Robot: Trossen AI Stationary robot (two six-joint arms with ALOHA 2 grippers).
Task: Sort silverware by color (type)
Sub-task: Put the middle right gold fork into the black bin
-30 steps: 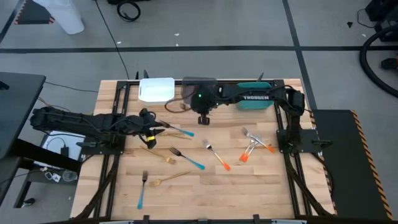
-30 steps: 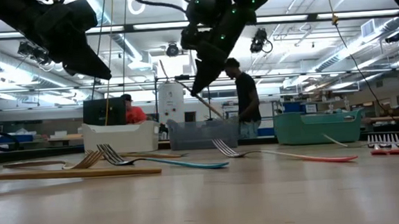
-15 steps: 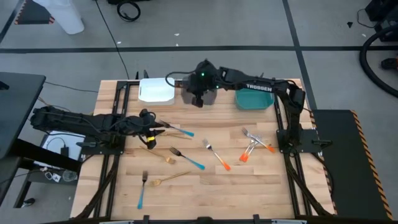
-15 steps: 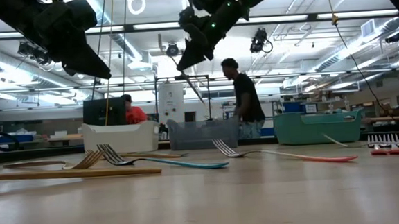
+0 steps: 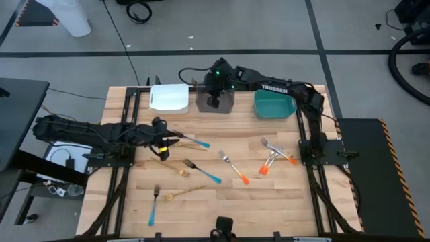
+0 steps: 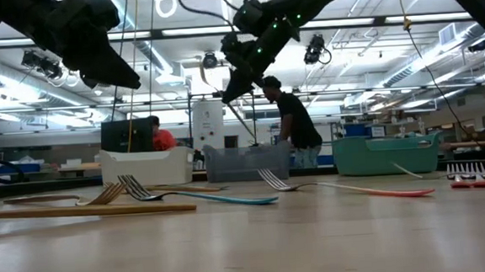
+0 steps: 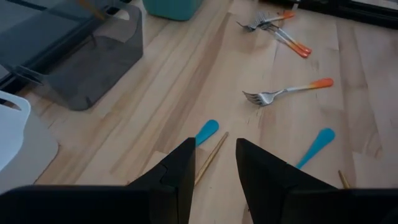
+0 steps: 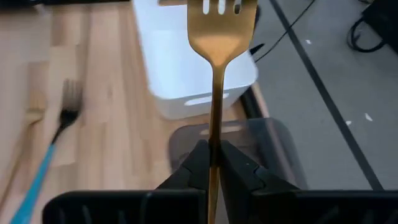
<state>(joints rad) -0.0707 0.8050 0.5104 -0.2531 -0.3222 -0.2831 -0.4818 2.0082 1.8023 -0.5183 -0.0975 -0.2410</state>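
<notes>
My right gripper (image 8: 213, 148) is shut on a gold fork (image 8: 219, 37) and hangs over the grey bin (image 5: 216, 103) at the table's far edge. The fork's tines point away from the fingers, toward the white bin (image 8: 186, 68). My left gripper (image 7: 214, 167) waits open above the table's left part, over a blue handle (image 7: 206, 131) and a thin gold handle (image 7: 211, 157) that lie flat. More silverware lies flat on the table: blue-handled forks (image 5: 203, 173), orange-handled forks (image 5: 235, 169) and a gold piece (image 5: 183, 193). My right gripper pinches the gold fork's thin handle (image 8: 214, 134) between its two fingers. The fork lies crosswise to the fingers, tines up and handle end down. It slants and is lifted clear, above the grey bin.
Three bins stand in a row along the far edge: white (image 5: 168, 97), grey, and teal (image 5: 274, 105). A cluster of orange-handled forks (image 5: 274, 156) lies at the right. In the low view, people (image 6: 292, 124) stand in the room beyond the table.
My right gripper has carried the gold fork toward the table's far edge and a little upward, from over the table's middle to above the grey bin, staying shut on it. The silverware on the table has not moved.
</notes>
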